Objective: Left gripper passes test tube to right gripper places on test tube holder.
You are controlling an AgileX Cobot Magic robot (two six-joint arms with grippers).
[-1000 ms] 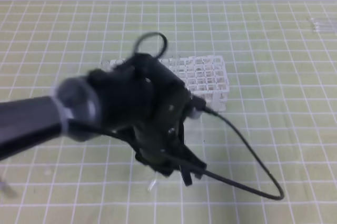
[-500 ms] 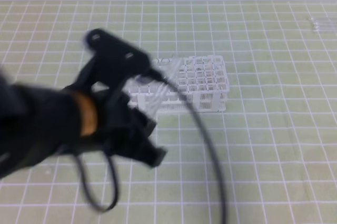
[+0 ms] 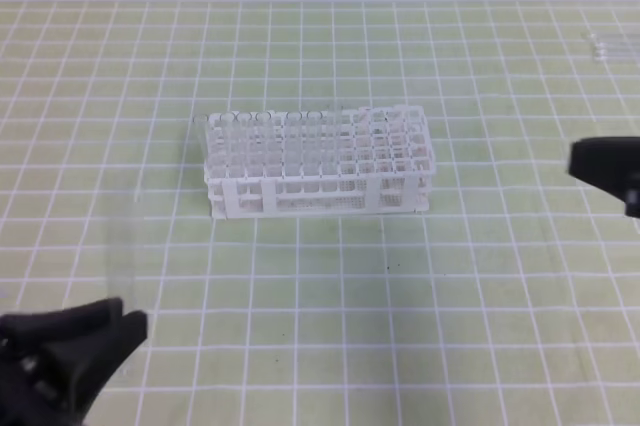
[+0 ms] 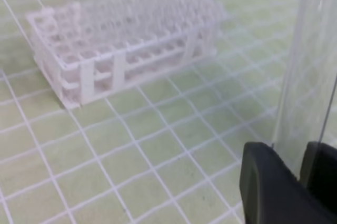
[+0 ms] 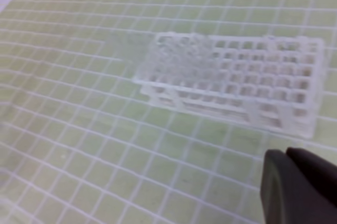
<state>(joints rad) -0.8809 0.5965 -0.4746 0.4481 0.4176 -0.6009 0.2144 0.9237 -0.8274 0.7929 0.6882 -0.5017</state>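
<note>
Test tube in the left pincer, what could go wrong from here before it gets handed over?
1. The test tube is clear glass, pinched only near its bottom end by the left pincer; standing tall above the fingers, it could tilt or slip.
2. The right pincer sits far across the mat, jaws shut; it must open before it can take the tube.
3. The test tube holder lies between both arms, so a low pass might clip it.
</note>
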